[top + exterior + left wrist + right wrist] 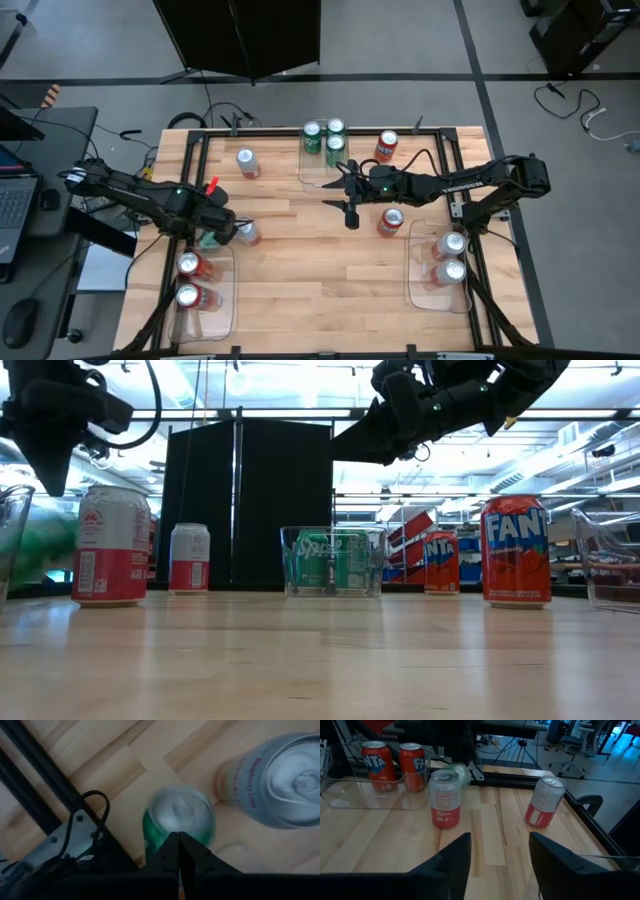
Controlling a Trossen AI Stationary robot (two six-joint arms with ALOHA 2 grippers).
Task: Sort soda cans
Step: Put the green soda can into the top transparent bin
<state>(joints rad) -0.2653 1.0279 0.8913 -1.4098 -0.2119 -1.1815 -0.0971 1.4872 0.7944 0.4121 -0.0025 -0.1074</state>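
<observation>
Cans stand scattered over the wooden table (330,290), some already in clear trays. In the high view, three green cans (325,138) fill the tray (305,172) at top centre; two silver-white cans (449,258) sit in the tray (412,270) at lower right; two red cans (189,280) sit in the tray (228,300) at lower left. Loose on the wood are a silver-white can (247,162) at upper left, another silver-white can (247,233) just beside the left gripper (222,234), a red can (386,146) right of the green tray, and a red can (390,222) below the right gripper (347,204). The left gripper hangs at middle left with its fingers pressed together, holding nothing; in its wrist view the closed tips sit over the top of a green can (180,815) (blurred there), with the neighbouring silver-white can, lettered "Raspberry Lime", close alongside. The right gripper reaches toward table centre with jaws partly apart and nothing between them. In the low view, the red cans read "FANTA" and the green cans in the tray read "Sprite"; black panels and shelving fill the room behind. A laptop (14,200) and mouse (20,320) lie at the high view's left edge.
</observation>
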